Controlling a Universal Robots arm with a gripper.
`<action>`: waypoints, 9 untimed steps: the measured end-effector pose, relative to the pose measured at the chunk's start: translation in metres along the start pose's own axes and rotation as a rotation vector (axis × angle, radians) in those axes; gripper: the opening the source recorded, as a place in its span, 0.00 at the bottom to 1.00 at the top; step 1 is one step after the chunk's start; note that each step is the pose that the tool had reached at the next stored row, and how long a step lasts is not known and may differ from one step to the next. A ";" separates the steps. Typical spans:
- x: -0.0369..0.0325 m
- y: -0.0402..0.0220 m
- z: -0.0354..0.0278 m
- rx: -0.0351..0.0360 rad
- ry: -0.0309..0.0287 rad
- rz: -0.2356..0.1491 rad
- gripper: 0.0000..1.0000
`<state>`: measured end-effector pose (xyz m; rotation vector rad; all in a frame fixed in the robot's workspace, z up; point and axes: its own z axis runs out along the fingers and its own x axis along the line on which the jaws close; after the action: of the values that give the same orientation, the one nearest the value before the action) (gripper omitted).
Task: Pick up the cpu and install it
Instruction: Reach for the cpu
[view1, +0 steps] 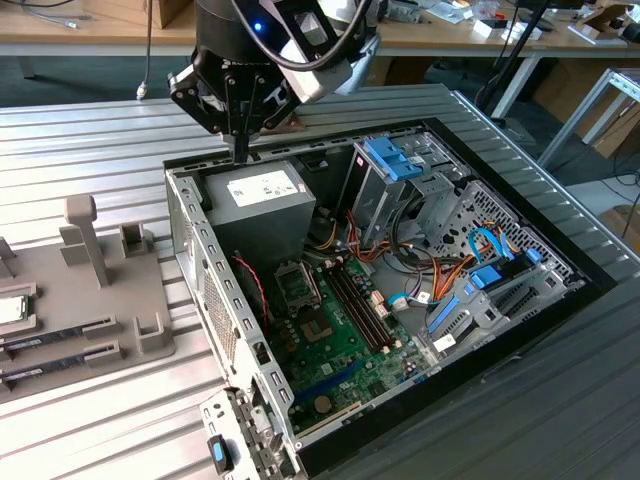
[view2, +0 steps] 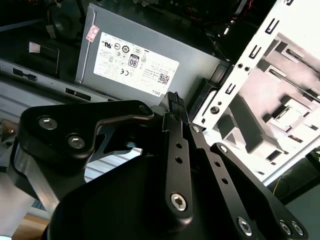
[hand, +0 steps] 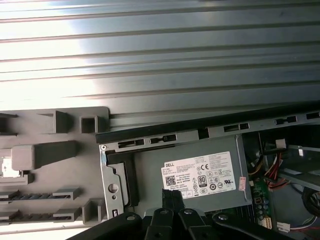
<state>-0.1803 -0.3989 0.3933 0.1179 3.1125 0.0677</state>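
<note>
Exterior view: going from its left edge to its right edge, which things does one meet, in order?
cpu → upright grey post → power supply → memory slots → blue clip by the orange cables

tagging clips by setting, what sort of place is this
Probably a robotics lab or workshop: an open desktop computer case lies on a ribbed metal table, a grey parts fixture sits beside it, and wooden workbenches stand behind.
</note>
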 end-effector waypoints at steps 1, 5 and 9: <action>0.0009 0.0000 -0.0001 0.0001 0.0000 0.000 0.11; 0.0038 -0.0003 -0.0001 0.0000 0.0000 0.000 0.11; 0.0074 -0.0006 -0.0002 0.0000 0.0000 0.000 0.11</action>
<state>-0.1878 -0.3990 0.3933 0.1180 3.1125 0.0677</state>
